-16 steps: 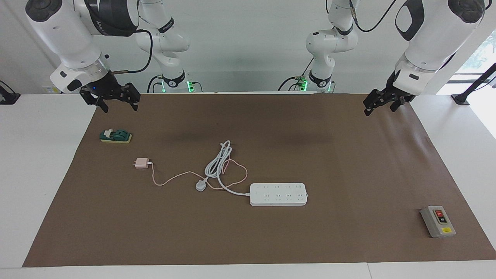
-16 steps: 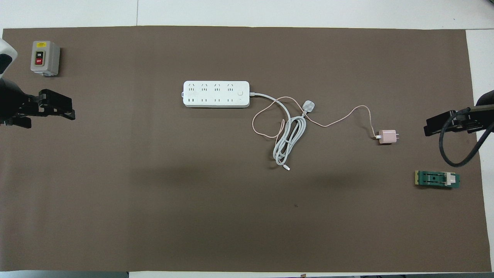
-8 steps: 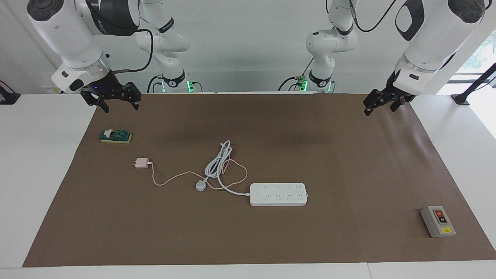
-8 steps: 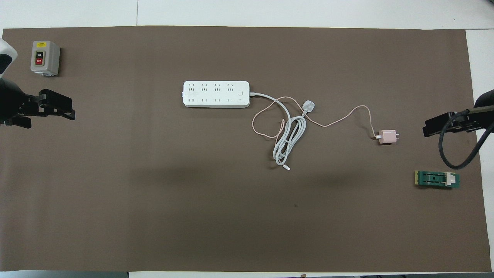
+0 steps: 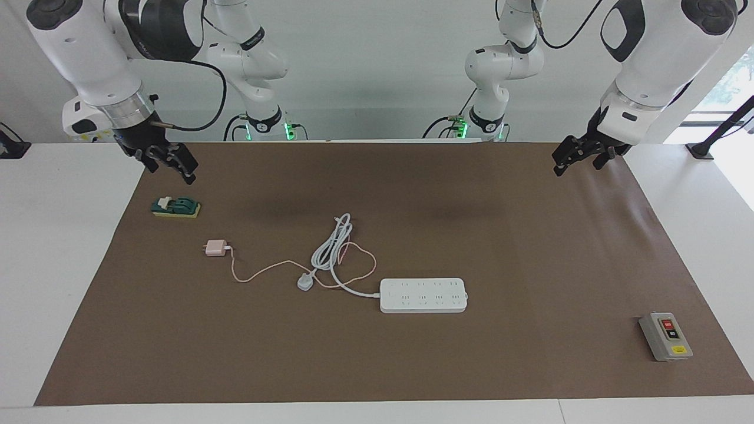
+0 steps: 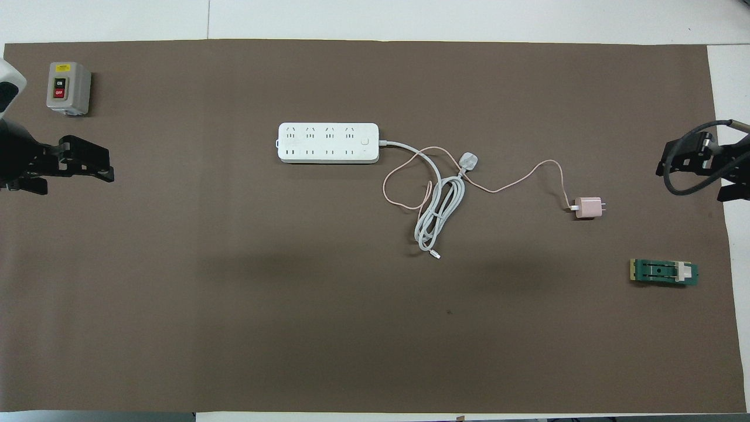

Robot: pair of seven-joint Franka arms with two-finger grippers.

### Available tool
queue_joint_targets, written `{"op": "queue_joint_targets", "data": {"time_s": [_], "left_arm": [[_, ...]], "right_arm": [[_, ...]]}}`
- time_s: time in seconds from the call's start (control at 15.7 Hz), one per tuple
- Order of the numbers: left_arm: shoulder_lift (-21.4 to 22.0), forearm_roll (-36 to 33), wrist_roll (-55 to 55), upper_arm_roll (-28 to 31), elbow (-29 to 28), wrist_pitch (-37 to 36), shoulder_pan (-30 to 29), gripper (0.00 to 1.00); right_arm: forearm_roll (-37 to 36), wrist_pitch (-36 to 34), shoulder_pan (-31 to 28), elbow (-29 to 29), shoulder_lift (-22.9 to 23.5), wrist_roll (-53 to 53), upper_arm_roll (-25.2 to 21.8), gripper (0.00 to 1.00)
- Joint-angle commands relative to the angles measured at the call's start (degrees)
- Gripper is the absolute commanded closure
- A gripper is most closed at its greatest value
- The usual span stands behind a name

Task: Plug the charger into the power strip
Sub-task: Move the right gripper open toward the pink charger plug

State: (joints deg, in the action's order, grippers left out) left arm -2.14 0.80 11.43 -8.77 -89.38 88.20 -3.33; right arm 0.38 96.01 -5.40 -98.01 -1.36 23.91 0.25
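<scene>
The charger point(image 5: 215, 248), a small pale-pink cube, lies on the brown mat toward the right arm's end. Its thin pink cable runs to the coiled cord of the white power strip point(image 5: 423, 295) at the mat's middle. They also show in the overhead view, charger point(image 6: 587, 207) and strip point(image 6: 328, 142). The charger is not plugged in. My right gripper point(image 5: 172, 171) is open and empty, in the air over the mat's corner, well above the charger; it shows in the overhead view point(image 6: 665, 161). My left gripper point(image 5: 578, 165) is open and empty, waiting over the mat's other end point(image 6: 99, 164).
The strip's thick white cord lies coiled, ending in a rounded white plug point(image 5: 304, 283) between charger and strip. A green switch block point(image 5: 175, 206) lies under the right gripper, nearer to the robots than the charger. A grey button box point(image 5: 665, 336) sits at the left arm's end.
My right gripper has turned about its wrist and shifted slightly toward the table's edge. The left gripper, charger and strip have not moved.
</scene>
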Motion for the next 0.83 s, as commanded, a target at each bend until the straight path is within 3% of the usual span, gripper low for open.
{"op": "queue_joint_targets", "data": {"time_s": [0.0,0.38,0.57,0.77], "left_arm": [[1.3,0.4,-0.2,0.4,-1.1,-0.1,0.3,0.0],[1.3,0.4,-0.2,0.4,-1.1,-0.1,0.3,0.0],[1.3,0.4,-0.2,0.4,-1.1,-0.1,0.3,0.0],[1.3,0.3,-0.2,0.4,-1.1,-0.1,0.3,0.0]], "right_arm": [[0.1,1.7,-0.8,-5.2,-3.3,16.3,0.6,0.0],[0.8,0.6,-0.9,-6.9,-4.4,41.9,0.6,0.0],[10.3,3.0,-3.3,-9.1,-4.6,43.5,0.4,0.0],[15.0,3.7,-6.7,-9.4,-3.6,43.5,0.4,0.0]]}}
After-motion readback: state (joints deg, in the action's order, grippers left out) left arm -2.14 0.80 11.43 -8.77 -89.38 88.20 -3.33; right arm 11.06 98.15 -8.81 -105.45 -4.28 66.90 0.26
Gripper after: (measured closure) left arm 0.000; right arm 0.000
